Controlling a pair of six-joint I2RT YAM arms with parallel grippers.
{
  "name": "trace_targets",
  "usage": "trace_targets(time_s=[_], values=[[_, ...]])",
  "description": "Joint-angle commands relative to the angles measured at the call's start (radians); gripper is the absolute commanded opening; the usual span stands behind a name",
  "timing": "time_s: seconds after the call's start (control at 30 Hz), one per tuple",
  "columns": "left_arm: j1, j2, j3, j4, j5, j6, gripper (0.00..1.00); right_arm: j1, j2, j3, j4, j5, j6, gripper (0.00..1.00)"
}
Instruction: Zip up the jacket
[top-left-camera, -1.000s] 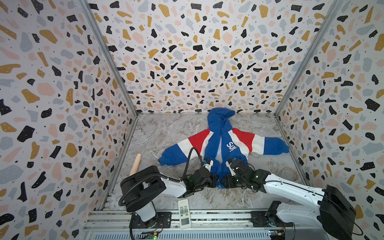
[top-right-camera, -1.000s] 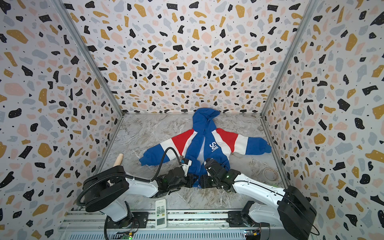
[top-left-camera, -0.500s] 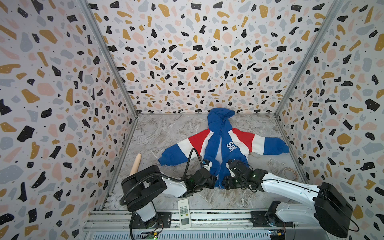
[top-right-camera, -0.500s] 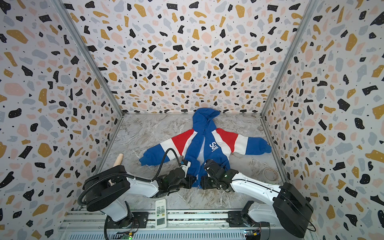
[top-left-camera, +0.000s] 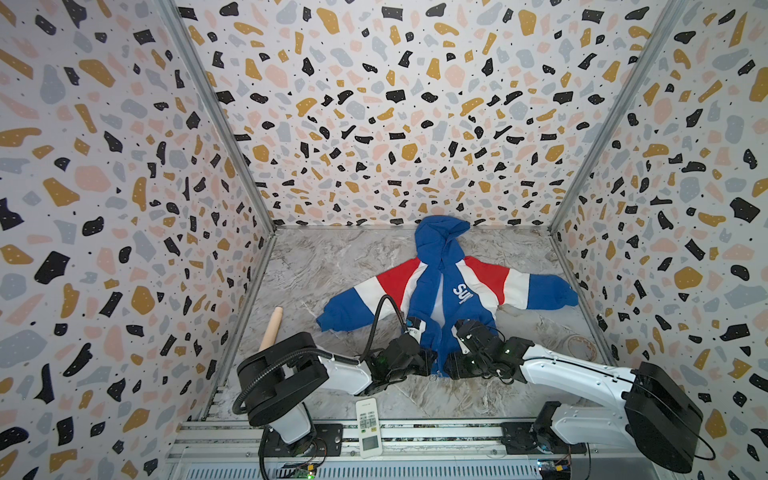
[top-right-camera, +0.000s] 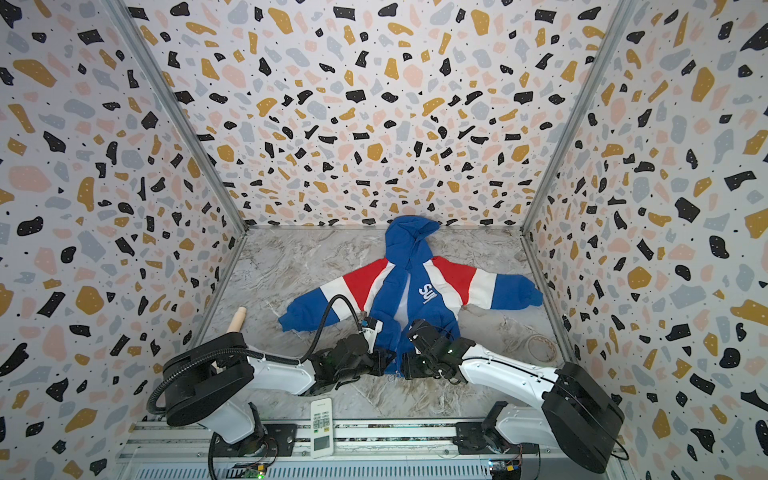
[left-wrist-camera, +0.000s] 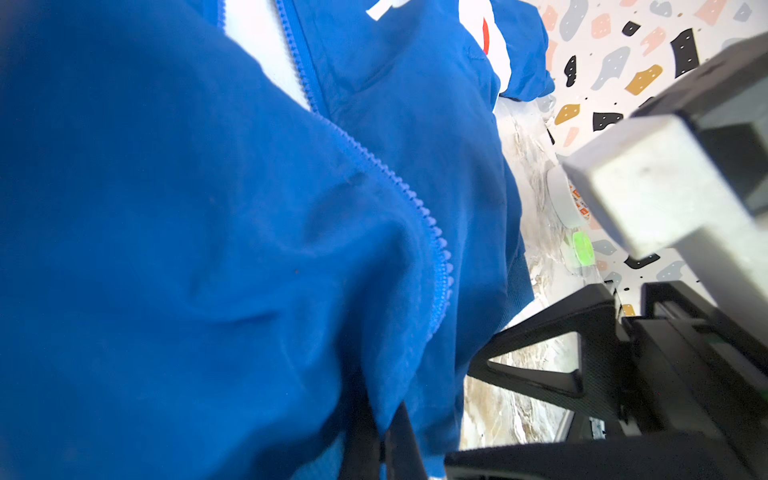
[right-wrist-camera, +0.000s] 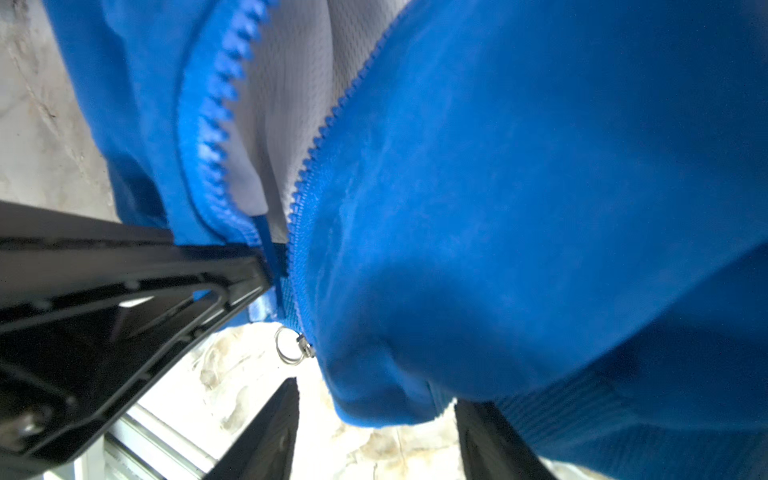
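The jacket lies flat on the marble table, hood toward the back wall, sleeves spread, front unzipped with white lining showing. Both grippers meet at its bottom hem. My left gripper is shut on the blue hem fabric of one front panel, beside its zipper teeth. My right gripper stands open, and the hem corner of the other panel hangs between its fingers. The metal zipper pull ring dangles free just beside that corner.
A white remote control lies at the table's front edge between the arm bases. A wooden dowel lies near the left wall. A tape roll sits near the right wall. Patterned walls close three sides.
The right arm has edged slightly left toward the hem. The left gripper has kept its hold in the same place.
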Motion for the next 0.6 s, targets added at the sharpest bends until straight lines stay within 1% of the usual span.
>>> trace_targets(time_s=[0.0,0.03,0.37,0.57], values=[[-0.006,0.002,0.004,0.03,0.01,0.0,0.0,-0.006,-0.012,0.023,-0.006,0.011,0.001,0.62],[-0.007,0.011,0.006,0.039,0.014,-0.03,0.0,-0.007,-0.008,0.021,-0.003,0.01,0.001,0.62],[-0.015,0.09,0.016,0.11,0.033,-0.058,0.0,-0.021,-0.021,0.001,0.031,-0.01,-0.001,0.65],[-0.015,0.137,0.009,0.172,0.053,-0.079,0.0,-0.023,0.014,0.01,0.038,-0.022,-0.009,0.65]])
